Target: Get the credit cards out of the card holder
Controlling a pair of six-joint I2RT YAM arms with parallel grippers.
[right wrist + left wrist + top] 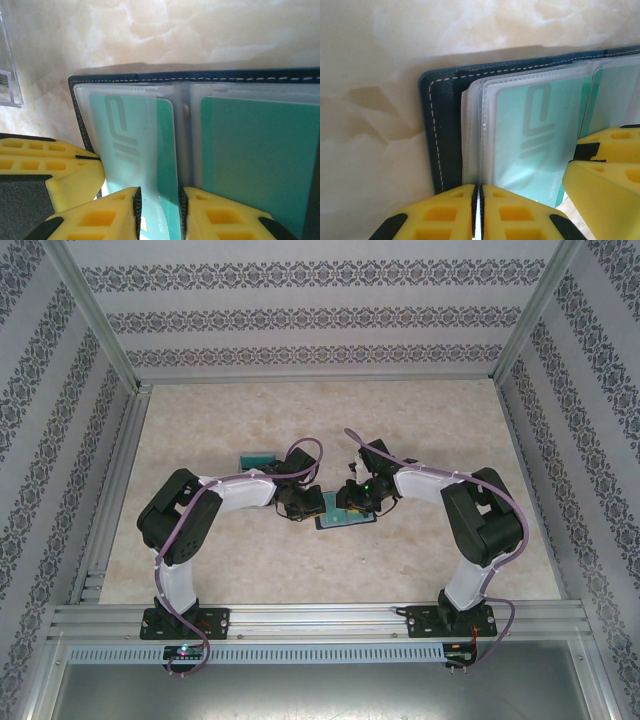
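The dark navy card holder (345, 522) lies open on the table between both arms. My left gripper (479, 187) is shut on the edge of a clear sleeve by the holder's stitched navy border (440, 130). That sleeve holds a teal credit card (535, 140). My right gripper (158, 192) is narrowly open above this card (165, 150). A darker strip of the card pokes out of the sleeve toward the spine, between the pads. A second teal card (260, 150) sits in the other half's sleeve. The left gripper's yellow fingers (55, 165) press close beside the right one.
A clear plastic box (7, 75) stands just past the holder's corner. In the top view a flat teal item (258, 458) lies behind the left arm. Metal rails and patterned walls enclose the marbled table (200, 560).
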